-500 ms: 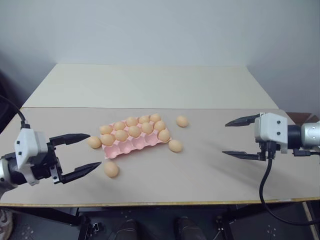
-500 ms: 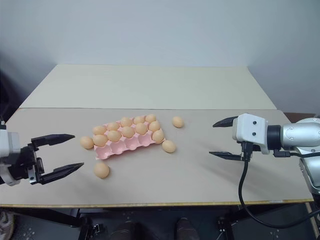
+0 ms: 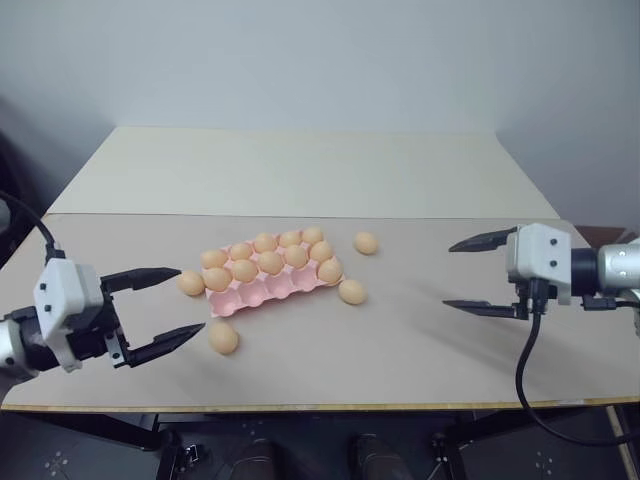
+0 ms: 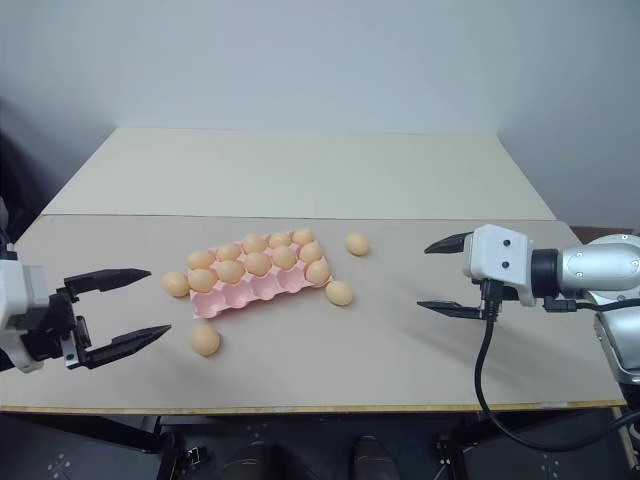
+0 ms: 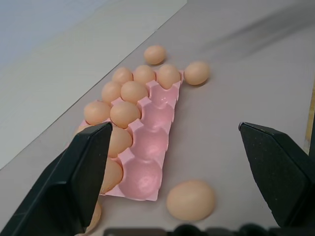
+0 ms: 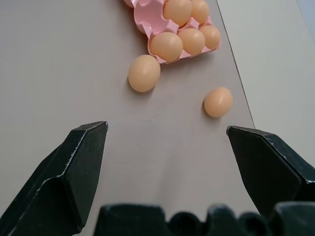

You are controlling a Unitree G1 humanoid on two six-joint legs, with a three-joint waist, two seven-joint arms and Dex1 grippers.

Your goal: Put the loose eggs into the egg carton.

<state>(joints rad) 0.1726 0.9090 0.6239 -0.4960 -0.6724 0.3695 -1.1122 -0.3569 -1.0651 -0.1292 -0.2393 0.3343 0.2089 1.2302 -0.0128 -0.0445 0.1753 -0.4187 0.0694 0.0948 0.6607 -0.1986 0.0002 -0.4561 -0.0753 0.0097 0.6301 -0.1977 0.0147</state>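
Between the two grippers, on the beige tabletop (image 3: pixel 420 330), lies the flat pink plastic egg carton (image 3: pixel 270 291), open and lidless, with its two far rows holding smooth pale orange-tan eggs and its near row of cups empty but for one egg at the right end. Four loose eggs rest on the table around it. One loose egg (image 3: pixel 222 338) sits just ahead of the left gripper (image 3: pixel 168 306), whose black fingers are spread wide and grasping nothing; another (image 3: pixel 190 283) touches or nearly touches the carton's end nearest that gripper's upper fingertip. The right gripper (image 4: pixel 440 276) also stands spread and empty, well apart from its two closest eggs: one (image 4: pixel 339 293) beside the carton's near corner, and one (image 4: pixel 357 244) farther back on the table.

The main risk, as I judge it, is rolling. These eggs are smooth and oval, so a fingertip that lands off-centre could nudge one across the table or squeeze it out sideways. A clumsy reach for the eggs hugging the carton could also shove the light tray and unsettle the seated eggs. Nothing stands in the way of either approach.
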